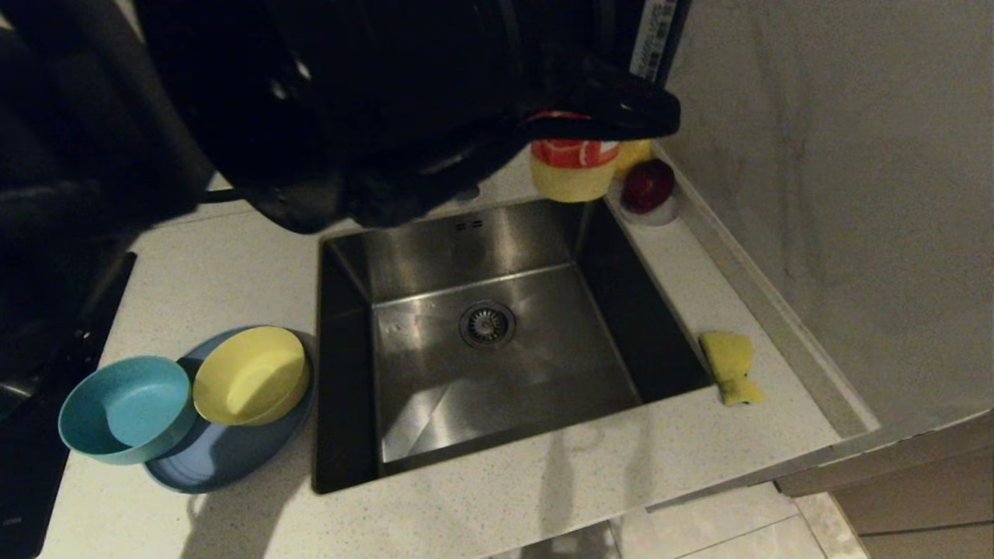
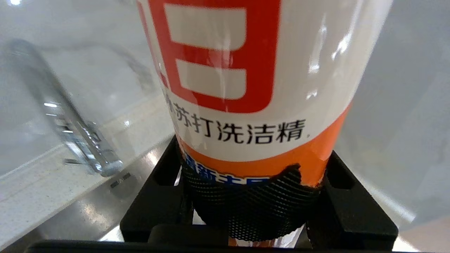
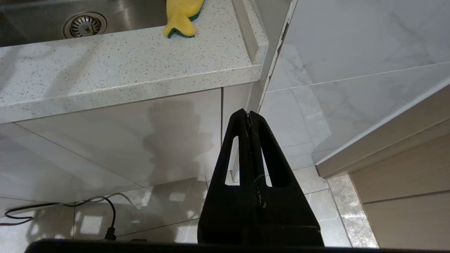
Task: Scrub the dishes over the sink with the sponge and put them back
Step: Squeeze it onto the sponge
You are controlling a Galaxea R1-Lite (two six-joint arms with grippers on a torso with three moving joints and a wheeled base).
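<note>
My left gripper (image 2: pixel 253 172) is shut on a detergent bottle (image 2: pixel 253 88), white with a red and orange label. In the head view that bottle (image 1: pixel 573 169) hangs by the far right corner of the sink (image 1: pixel 543 373), with the left gripper (image 1: pixel 598 123) on its middle to lower part. The dishes stand left of the sink: a teal bowl (image 1: pixel 124 407) and a yellow bowl (image 1: pixel 248 375) on the blue plate (image 1: pixel 225 462). The yellow sponge (image 1: pixel 730 365) lies on the counter right of the sink, green layer down (image 3: pixel 182 14). My right gripper (image 3: pixel 249 116) is shut and empty, parked low in front of the cabinet.
A red apple (image 1: pixel 647 186) sits in a small clear dish at the back right, with something yellow (image 1: pixel 637 151) behind the bottle. The chrome faucet (image 2: pixel 70 119) stands behind the sink. A black hob (image 1: pixel 31 435) borders the counter on the left. The drain strainer (image 1: pixel 487 323) is mid-basin.
</note>
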